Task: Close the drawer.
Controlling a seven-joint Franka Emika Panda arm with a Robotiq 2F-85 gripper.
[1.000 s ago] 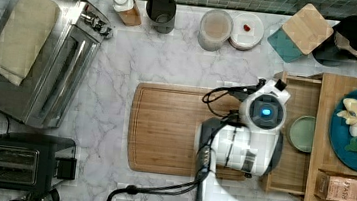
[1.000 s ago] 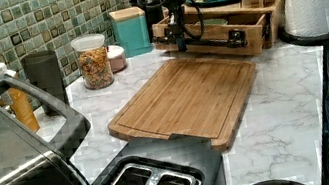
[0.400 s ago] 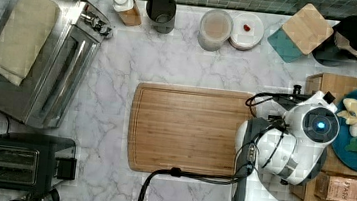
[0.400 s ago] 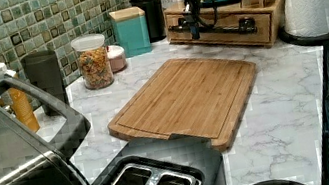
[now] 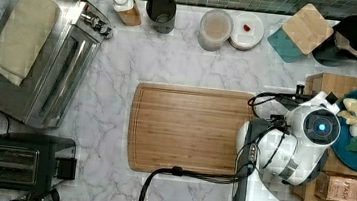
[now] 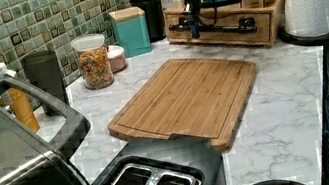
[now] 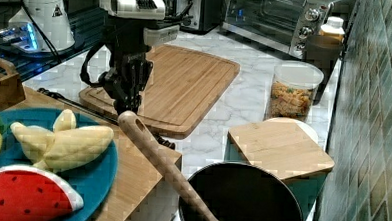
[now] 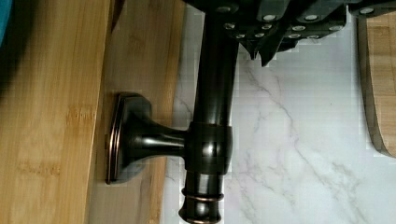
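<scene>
Kitchen, marble counter [image 5: 119,74], tiled backsplash [image 6: 0,33], toaster oven [image 5: 64,68], toaster [image 5: 13,166]

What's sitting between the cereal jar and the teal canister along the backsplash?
A small pink-and-white lidded container lies between the cereal jar and the teal canister, seen in the left view.

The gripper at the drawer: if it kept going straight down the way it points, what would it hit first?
Most likely the marble countertop. The gripper points downward at the drawer's black handle, with bare marble beneath, though depth is hard to judge.
</scene>
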